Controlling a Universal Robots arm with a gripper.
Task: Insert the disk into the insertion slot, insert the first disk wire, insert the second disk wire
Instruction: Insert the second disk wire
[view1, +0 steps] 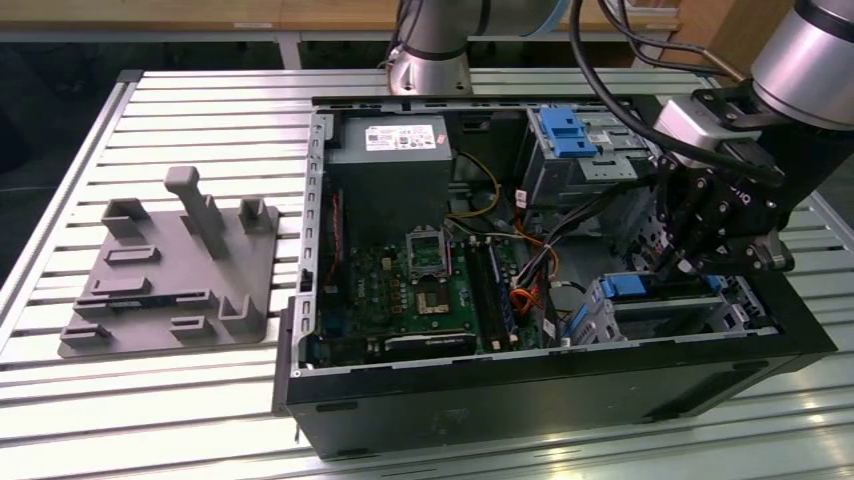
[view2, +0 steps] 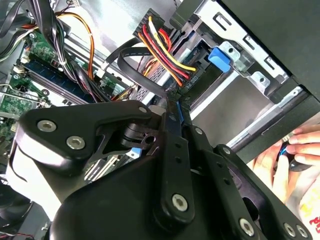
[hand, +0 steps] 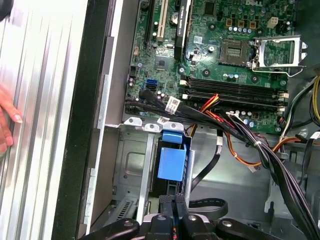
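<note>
Showing the open computer case on the slatted desk, the exterior view placed the tool at the right of the frame, lowered into the case directly above the insertion slot, the bare sheet-metal cage at lower right. The disk sat in that cage, its blue carrier end visible at the cage's upper-left edge, touching or just below the fingertips. In the first wrist view the tool lay at the bottom centre of the frame, and the disk's blue handle stood immediately above it, long axis running up the frame toward the motherboard. The fingers were drawn together on a thin black cable connector next to the disk's end. In the second wrist view the fingers pointed at the bundle of red, yellow and black wires at upper centre. A person's hand rested at the right edge of that frame, outside the case.
</note>
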